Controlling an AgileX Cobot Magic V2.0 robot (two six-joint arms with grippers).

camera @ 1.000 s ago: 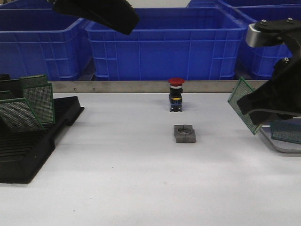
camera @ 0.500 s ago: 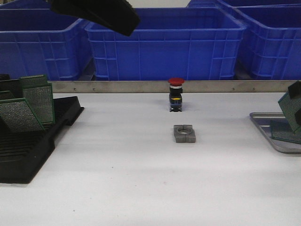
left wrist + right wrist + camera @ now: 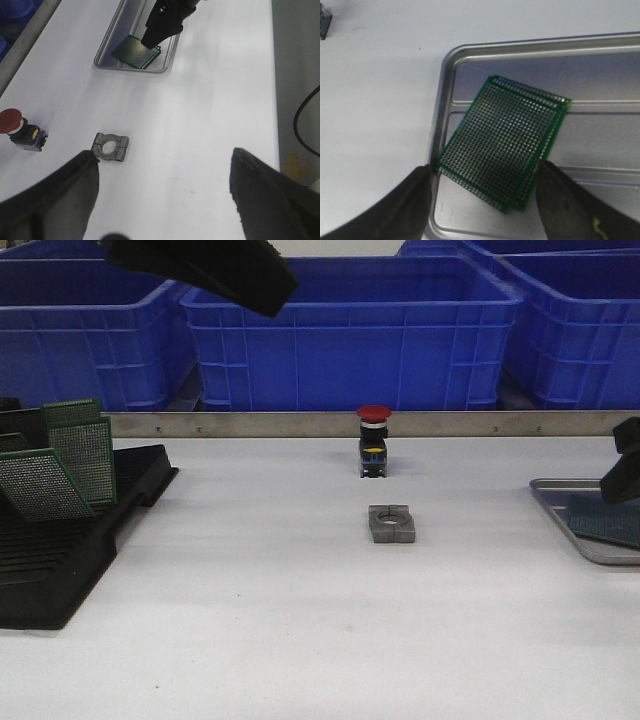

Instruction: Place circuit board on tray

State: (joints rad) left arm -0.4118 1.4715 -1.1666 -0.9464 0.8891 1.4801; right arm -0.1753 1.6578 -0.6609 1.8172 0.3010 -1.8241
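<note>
The silver tray (image 3: 451, 65) sits on the white table at the right edge (image 3: 558, 498). A green perforated circuit board (image 3: 502, 140) lies flat in it, on top of a second board whose edge peeks out beneath. My right gripper (image 3: 482, 200) hovers low over the tray, open, one finger on each side of the top board. The front view shows the board (image 3: 605, 521) lying under the right gripper (image 3: 622, 480). My left gripper (image 3: 165, 170) hangs open and empty high above the table, looking down on tray (image 3: 106, 52) and board (image 3: 134, 53).
A black slotted rack (image 3: 60, 560) at the left holds several upright green boards (image 3: 60, 475). A red-capped push button (image 3: 374, 440) and a grey clamp block (image 3: 392, 523) stand mid-table. Blue bins (image 3: 350, 330) line the back behind a metal rail (image 3: 250, 424).
The right gripper carried a tilted board rightward and down over the tray. That board now lies flat on the one in the tray, with the fingers apart. The left arm stayed still.
</note>
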